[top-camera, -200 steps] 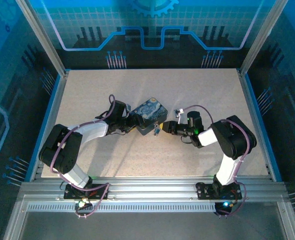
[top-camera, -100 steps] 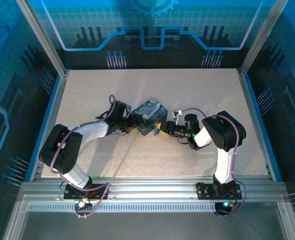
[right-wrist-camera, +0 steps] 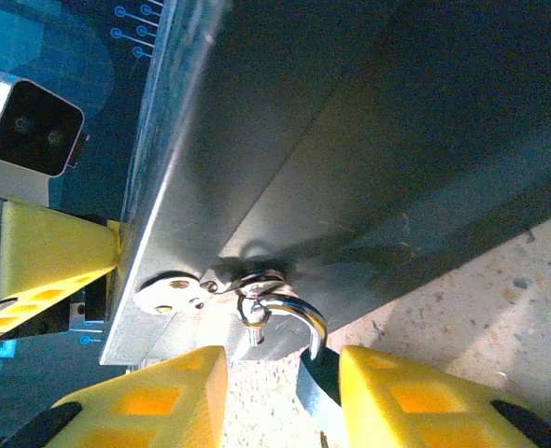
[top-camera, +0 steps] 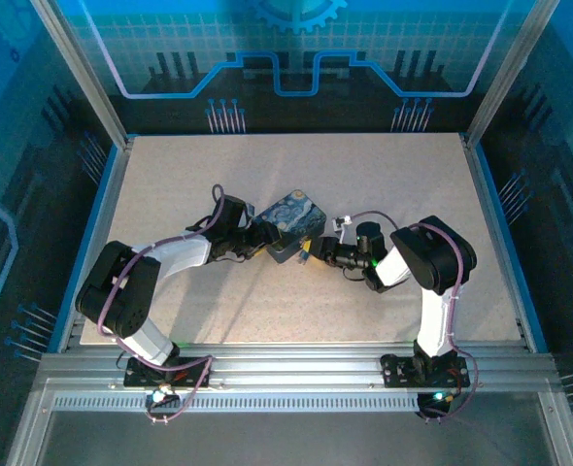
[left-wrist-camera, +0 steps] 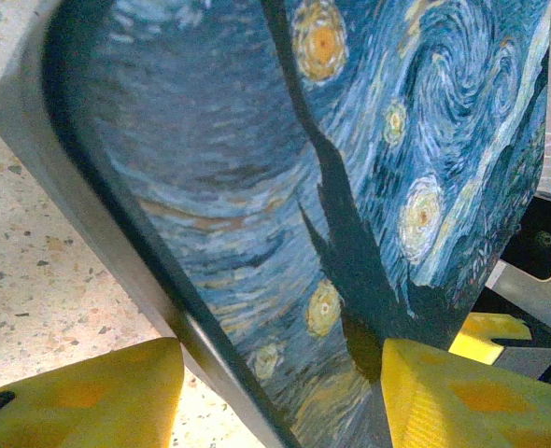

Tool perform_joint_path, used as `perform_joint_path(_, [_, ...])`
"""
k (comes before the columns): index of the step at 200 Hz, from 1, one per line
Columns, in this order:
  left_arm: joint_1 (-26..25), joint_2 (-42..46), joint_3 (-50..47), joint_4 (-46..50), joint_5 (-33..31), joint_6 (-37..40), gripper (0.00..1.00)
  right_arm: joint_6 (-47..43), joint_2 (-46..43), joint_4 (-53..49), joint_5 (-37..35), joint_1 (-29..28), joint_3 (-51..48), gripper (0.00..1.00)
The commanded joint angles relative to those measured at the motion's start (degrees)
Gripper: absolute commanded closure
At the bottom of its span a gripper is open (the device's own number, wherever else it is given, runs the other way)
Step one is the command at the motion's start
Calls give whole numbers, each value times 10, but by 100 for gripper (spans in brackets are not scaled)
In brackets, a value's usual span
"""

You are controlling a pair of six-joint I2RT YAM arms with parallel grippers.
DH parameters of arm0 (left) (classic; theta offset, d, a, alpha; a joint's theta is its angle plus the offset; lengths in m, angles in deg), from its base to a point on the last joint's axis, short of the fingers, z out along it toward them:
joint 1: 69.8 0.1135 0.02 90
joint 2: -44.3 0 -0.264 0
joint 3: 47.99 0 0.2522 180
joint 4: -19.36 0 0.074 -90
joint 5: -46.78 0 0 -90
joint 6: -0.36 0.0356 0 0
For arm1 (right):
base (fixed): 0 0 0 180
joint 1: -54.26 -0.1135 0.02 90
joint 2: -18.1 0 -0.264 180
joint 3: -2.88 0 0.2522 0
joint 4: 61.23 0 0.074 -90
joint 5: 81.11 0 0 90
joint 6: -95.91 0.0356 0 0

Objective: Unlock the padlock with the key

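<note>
Left gripper (top-camera: 264,236) sits at the left side of the box (top-camera: 294,216) when you look from above. The box is near the middle of the table (top-camera: 393,175), and the gripper has it between its fingers. The right gripper (top-camera: 310,252) points at the near right side of the box and is very close to it. From up here its fingers are too small to tell how wide they stand.

From the left wrist, two yellow fingers (left-wrist-camera: 79,397) show at the bottom, one on each side of the box. One is against the grey side wall. The other is against the lid with the swirly stars. The box is squeezed between them, so this gripper holds the box.

From the right wrist, two yellow fingers (right-wrist-camera: 154,392) stand partly apart at the bottom. The padlock (right-wrist-camera: 305,313) hangs in the gap between them. Its shiny loop goes through a small ring by the silver latch (right-wrist-camera: 173,289) on the grey side of the box. There is open space between the padlock and one finger, so this gripper is not squeezing it. The padlock is just beside the other finger, and I cannot tell if they touch. At the left, one yellow finger of the left gripper presses on the edge of the box.
</note>
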Motion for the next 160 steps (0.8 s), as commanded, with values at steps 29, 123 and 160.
perform_joint_path(29, [-9, -6, -8, 24, -4, 0, 42, 4, 21, 2, 5, -9, 5, 64])
perform_joint_path(123, [-10, -8, -7, 24, -5, -1, 42, 5, 28, 31, 4, -11, 8, 71])
perform_joint_path(160, [-10, -8, -6, 23, -5, -1, 42, 5, 16, 18, -5, -11, -5, 75])
